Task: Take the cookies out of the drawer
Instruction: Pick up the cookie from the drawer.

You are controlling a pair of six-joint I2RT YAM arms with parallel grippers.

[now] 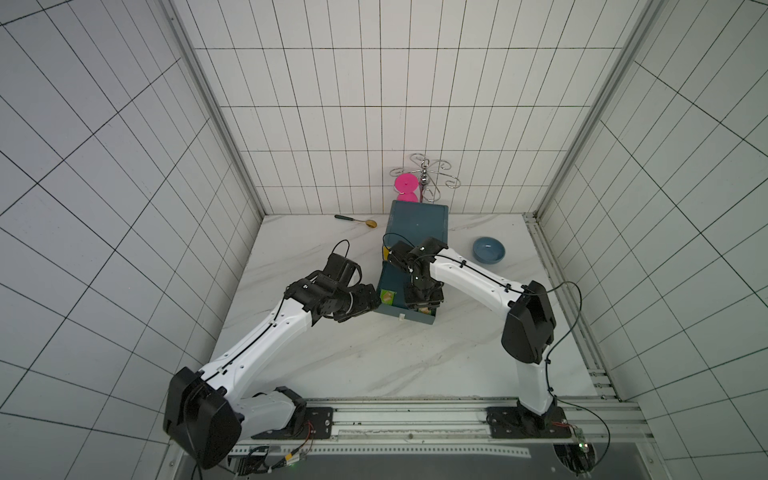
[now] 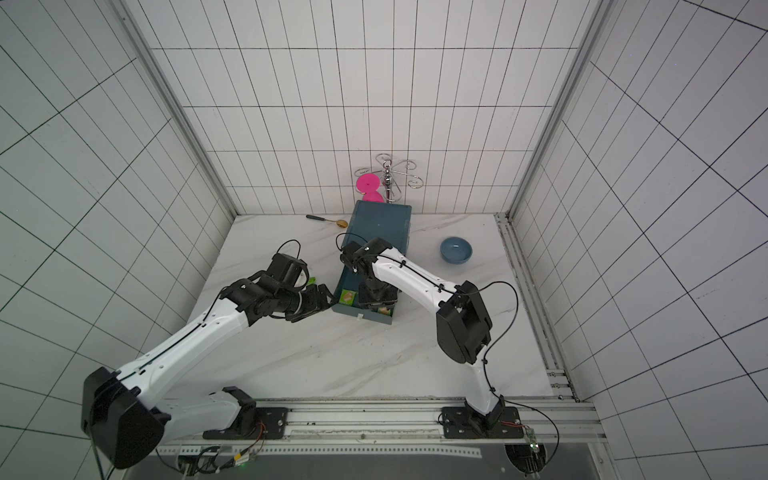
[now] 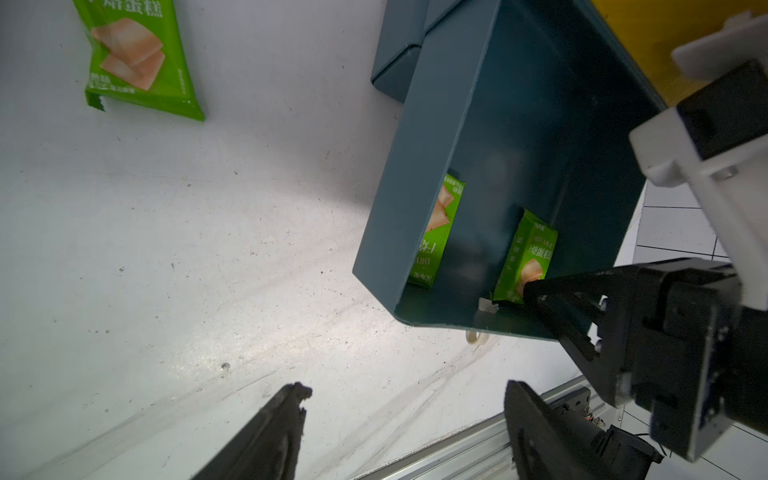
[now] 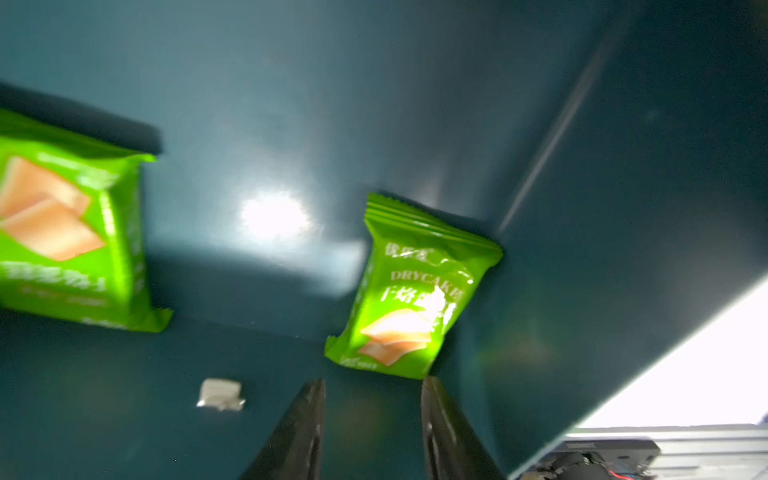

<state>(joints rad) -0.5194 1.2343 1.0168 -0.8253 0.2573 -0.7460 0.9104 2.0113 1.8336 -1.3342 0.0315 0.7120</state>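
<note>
The teal drawer (image 1: 388, 277) stands pulled out of its cabinet (image 1: 417, 226). Two green cookies packets lie inside: one by the side wall (image 3: 436, 232) (image 4: 70, 237) and one in the front corner (image 3: 525, 257) (image 4: 415, 291). My right gripper (image 4: 372, 384) reaches down into the drawer, open, its tips just short of the corner packet's lower edge and nothing between them. A third green packet (image 3: 137, 58) lies on the table left of the drawer. My left gripper (image 3: 409, 395) hovers open over the table beside the drawer's left wall, empty.
Right of the cabinet sits a blue bowl (image 1: 488, 249). A spoon (image 1: 357, 221) lies at the back left. A pink object (image 1: 405, 187) and a metal hook stand (image 1: 424, 174) stand behind the cabinet. A small white knob (image 3: 478, 336) sticks out of the drawer front.
</note>
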